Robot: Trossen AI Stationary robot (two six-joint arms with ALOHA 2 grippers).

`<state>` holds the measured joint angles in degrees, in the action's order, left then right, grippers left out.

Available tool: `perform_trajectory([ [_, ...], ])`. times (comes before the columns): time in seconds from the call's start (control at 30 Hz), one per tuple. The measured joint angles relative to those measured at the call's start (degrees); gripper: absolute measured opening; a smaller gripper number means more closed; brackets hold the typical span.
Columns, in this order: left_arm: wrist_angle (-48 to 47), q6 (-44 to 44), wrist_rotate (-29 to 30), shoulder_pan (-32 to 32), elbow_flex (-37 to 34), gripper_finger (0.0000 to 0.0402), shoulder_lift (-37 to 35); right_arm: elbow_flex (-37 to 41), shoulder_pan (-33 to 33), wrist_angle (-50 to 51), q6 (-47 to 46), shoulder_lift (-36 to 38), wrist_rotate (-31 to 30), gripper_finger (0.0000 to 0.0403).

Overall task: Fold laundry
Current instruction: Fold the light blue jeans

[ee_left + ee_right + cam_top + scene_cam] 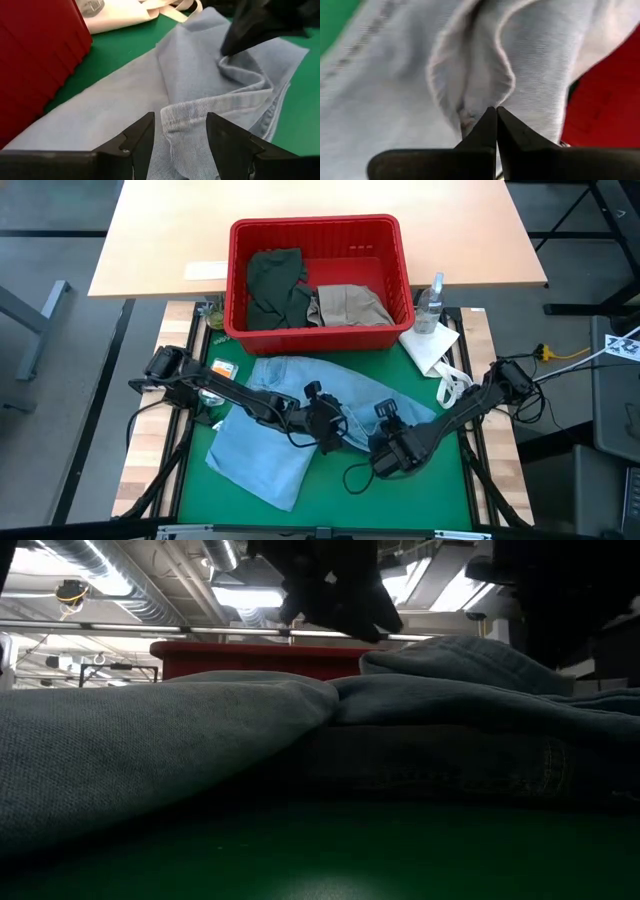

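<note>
The light blue denim (290, 415) lies rumpled across the green mat (430, 500). In the low view it fills the foreground (200, 740). My left gripper (328, 428) hovers open over its middle. Its fingers stand on either side of a raised seamed band (182, 122); whether they touch it I cannot tell. My right gripper (386, 414) is shut on a pinched-up ridge of the denim just to the right. The dark olive green piece (275, 285) and the beige khaki piece (350, 305) lie in the red basket (318, 230). My right gripper pinches a raised fold of the denim (470, 112) between its two fingertips (487, 125), slanting steeply down from the table's right side. The fold stands up as a ridge (227, 60) under the fingers. The rest of the garment lies slack on the mat.
The red basket stands at the mat's far edge. A small white cloth (430, 345), a clear bottle (430, 300) and a white strap (452, 385) lie at the far right. An orange tag (222, 368) lies at the left. Bare green mat shows along the near right.
</note>
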<state>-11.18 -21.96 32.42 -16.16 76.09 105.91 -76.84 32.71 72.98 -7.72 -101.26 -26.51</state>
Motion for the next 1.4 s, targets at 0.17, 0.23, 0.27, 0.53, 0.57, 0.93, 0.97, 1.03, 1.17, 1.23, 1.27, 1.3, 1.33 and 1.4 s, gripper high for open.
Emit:
perform_trajectory([
  [0.17,-0.5,0.0,-0.3,-0.2,0.0,0.0172,-1.2,0.0,-3.9,0.2,1.8,0.0,-5.6,0.0001],
  [0.23,-1.1,0.0,-0.4,-0.5,0.0,0.0172,-1.5,0.0,-5.9,0.3,2.7,0.0,-7.4,0.0001],
  [0.27,-1.1,0.1,-0.4,-0.5,0.0,0.0172,-1.6,0.0,-6.8,0.3,3.5,0.0,-8.0,0.0001],
  [0.53,-5.2,0.1,-0.4,-0.8,0.0,0.0172,-2.4,0.0,-14.5,-2.9,13.0,0.0,-12.1,0.0000],
  [0.57,-6.3,0.1,-0.4,-0.8,0.0,0.0172,-2.7,0.0,-15.5,-3.9,14.6,0.0,-12.5,0.0000],
  [0.93,-16.9,-1.8,-0.3,-1.4,0.0,0.0172,-8.0,0.0,-25.7,-18.7,34.0,0.0,-12.3,0.0000],
  [0.97,-17.5,-1.9,-0.5,-1.5,0.0,0.0172,-8.1,0.0,-26.3,-19.5,34.9,0.0,-12.0,0.0002],
  [1.03,-18.7,-1.9,-0.7,-1.8,0.0,0.0172,-8.1,0.0,-27.4,-20.5,35.3,0.0,-11.8,0.0007],
  [1.17,-21.4,-2.0,-2.5,-2.2,0.0,0.0172,-8.1,0.0,-28.8,-20.9,36.7,0.0,-11.4,0.0034],
  [1.23,-22.1,-2.0,-4.0,-2.2,0.0,0.0172,-8.0,0.0,-29.2,-20.9,38.2,0.0,-11.4,0.0056],
  [1.27,-22.0,-2.0,-4.3,-2.2,0.0,0.0172,-8.0,0.0,-29.4,-21.0,38.6,0.0,-11.4,0.0069],
  [1.3,-22.0,-2.0,-4.5,-2.2,0.0,0.0172,-8.0,0.0,-29.5,-21.0,39.0,0.0,-11.4,0.0083],
  [1.33,-22.0,-2.0,-4.6,-2.2,0.0,0.0172,-8.0,0.0,-29.5,-21.0,39.2,0.0,-11.4,0.0097],
  [1.4,-22.0,-2.0,-4.6,-2.2,0.0,0.0172,-7.8,0.0,-29.4,-20.9,39.3,0.0,-12.0,0.0124],
])
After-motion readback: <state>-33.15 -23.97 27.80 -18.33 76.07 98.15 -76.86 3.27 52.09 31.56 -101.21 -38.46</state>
